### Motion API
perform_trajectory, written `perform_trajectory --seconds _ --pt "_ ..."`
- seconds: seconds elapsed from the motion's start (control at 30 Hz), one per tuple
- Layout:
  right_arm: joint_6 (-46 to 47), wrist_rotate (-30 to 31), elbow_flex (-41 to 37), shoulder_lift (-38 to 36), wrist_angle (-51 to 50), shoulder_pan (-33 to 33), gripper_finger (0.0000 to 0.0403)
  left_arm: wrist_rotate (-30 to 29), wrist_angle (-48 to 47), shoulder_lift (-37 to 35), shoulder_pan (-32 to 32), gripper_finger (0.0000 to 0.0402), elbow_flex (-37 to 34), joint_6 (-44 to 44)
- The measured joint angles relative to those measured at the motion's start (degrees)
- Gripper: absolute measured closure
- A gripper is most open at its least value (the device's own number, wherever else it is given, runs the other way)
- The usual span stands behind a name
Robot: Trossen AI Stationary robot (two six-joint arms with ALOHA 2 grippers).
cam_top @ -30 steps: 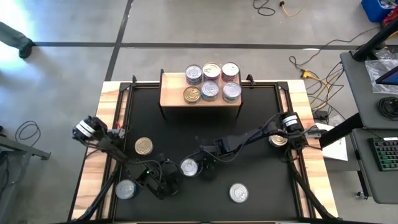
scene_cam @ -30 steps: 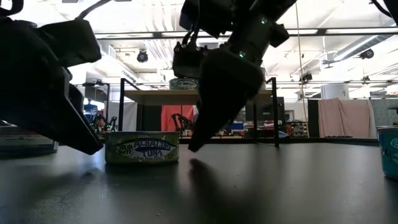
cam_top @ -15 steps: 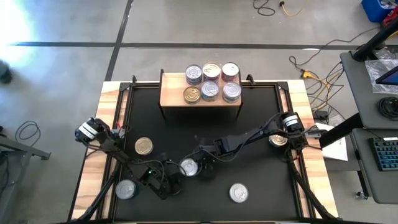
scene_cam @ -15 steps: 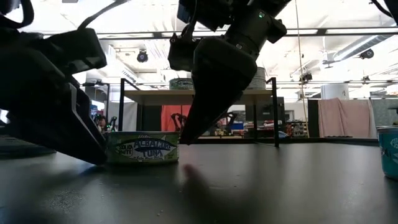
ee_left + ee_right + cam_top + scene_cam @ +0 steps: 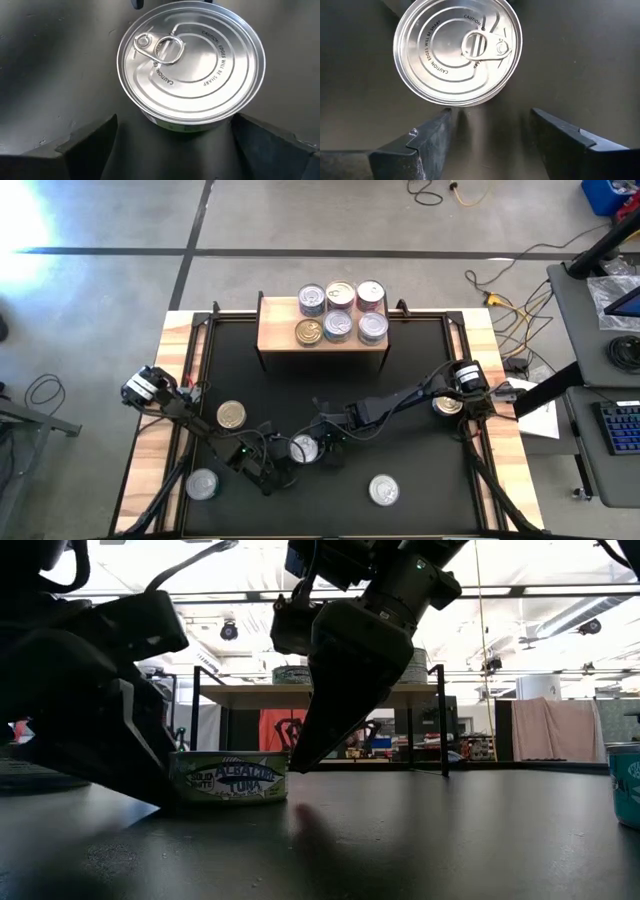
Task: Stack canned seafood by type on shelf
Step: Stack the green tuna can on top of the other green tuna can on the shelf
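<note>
The left gripper [image 5: 283, 463] has slid up to the tuna can [image 5: 303, 448], fingers open like the right gripper's [image 5: 327, 450]; only the low view shows its label.

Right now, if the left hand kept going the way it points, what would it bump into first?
Probably the flat round silver-lidded tuna tin: the left hand is open, its fingers flanking the tin.
</note>
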Motion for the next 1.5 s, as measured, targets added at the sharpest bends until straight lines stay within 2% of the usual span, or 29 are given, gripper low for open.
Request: perform_trajectory --seconds 0.17,0.33,0.6,0.73,0.83,1.13,1.5 --pt "-0.72 4.43 -0.03 1.97 0.63 0.02 0.0134 -0.35 4.06 0.13 1.08 0.0017 -1.14 1.59" --pt "1.5 5.05 0.38 4.41 2.27 0.14 0.0132 1.17 5.86 0.22 2.91 0.0017 -0.71 7.67" --pt "-0.52 4.55 6.13 5.08 -2.76 0.42 0.0136 1.62 7.7 0.22 4.39 0.0016 -0.22 16.56" --pt "-0.26 4.87 6.81 5.42 -3.68 0.37 0.0132 5.43 6.27 0.2 5.97 0.0016 0.28 13.02" --pt "0.88 5.07 6.57 5.81 -3.34 0.4 0.0134 6.11 6.31 0.17 6.59 0.0016 0.28 10.67" --pt "1.83 4.33 6.84 6.37 -4.81 0.79 0.0132 9.59 5.49 0.31 8.83 0.0016 1.74 12.58" --pt "0.29 4.0 7.1 6.48 -4.83 0.63 0.0111 4.69 10.32 1.16 9.07 0.0004 1.24 18.91"
